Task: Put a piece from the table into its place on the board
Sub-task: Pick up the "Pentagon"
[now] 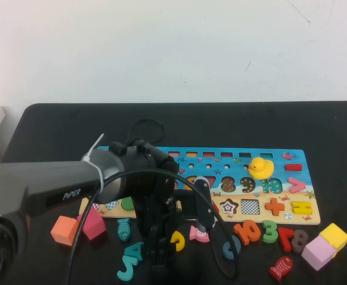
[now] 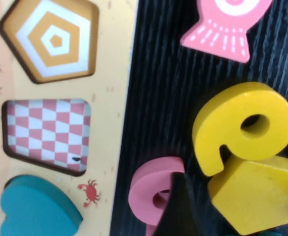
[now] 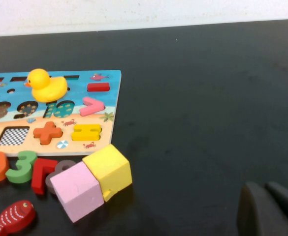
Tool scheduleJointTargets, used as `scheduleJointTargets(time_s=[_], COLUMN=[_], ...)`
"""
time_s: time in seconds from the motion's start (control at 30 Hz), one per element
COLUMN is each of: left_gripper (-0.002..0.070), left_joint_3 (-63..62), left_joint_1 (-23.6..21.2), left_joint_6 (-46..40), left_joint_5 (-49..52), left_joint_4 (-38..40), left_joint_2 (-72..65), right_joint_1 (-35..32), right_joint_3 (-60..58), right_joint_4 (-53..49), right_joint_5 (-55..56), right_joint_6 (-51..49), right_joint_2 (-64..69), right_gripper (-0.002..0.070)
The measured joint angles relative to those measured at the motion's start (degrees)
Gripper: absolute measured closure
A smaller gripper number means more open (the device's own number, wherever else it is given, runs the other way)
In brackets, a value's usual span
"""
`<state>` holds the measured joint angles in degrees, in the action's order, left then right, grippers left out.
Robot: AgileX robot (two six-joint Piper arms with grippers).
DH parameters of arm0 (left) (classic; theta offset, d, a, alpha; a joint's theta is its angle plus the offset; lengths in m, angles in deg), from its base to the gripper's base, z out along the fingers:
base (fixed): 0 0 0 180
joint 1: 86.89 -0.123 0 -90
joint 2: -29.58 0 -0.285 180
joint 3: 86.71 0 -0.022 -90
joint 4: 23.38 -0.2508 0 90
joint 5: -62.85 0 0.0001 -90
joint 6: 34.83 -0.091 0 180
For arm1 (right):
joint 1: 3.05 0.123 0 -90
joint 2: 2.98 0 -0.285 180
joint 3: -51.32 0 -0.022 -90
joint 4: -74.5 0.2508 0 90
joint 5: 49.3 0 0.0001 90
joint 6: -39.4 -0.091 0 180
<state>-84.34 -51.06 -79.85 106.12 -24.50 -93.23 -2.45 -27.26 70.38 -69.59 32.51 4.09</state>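
One board, one duck, three fish, four cubes

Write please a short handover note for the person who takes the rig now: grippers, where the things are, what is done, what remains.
Left gripper: open, holding nothing, low over the table's near edge of the board.
Right gripper: out of the high view, away from the pieces.
Yellow pentagon: on the black table, touching the yellow number 6.
Pentagon recess: empty.
Done: several pieces already in the board.
Left: grasp the pentagon, seat it in its recess.

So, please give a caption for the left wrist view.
Left gripper open over yellow pentagon beside yellow 6; the board's pentagon recess is empty.
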Motion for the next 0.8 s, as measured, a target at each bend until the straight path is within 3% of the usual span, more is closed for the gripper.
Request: scheduleJointTargets(time_s=[0.53, 0.8], left_gripper=[0.0186, 0.0186], left_joint_3=[-0.09, -2.58], left_joint_1=[0.0, 0.12], left_joint_6=[3.37, 4.9], left_joint_5=[6.97, 7.52], left_joint_4=[0.26, -3.41], left_joint_2=[0.1, -0.1], right_joint_1=[0.0, 0.0], right_joint_3=[0.0, 0.0], right_joint_4=[0.0, 0.0], right_joint_5=[0.0, 0.0], right_joint_6=[0.0, 0.0], right_joint_2=[0.0, 0.0], right_gripper=[0.0657, 0.0657])
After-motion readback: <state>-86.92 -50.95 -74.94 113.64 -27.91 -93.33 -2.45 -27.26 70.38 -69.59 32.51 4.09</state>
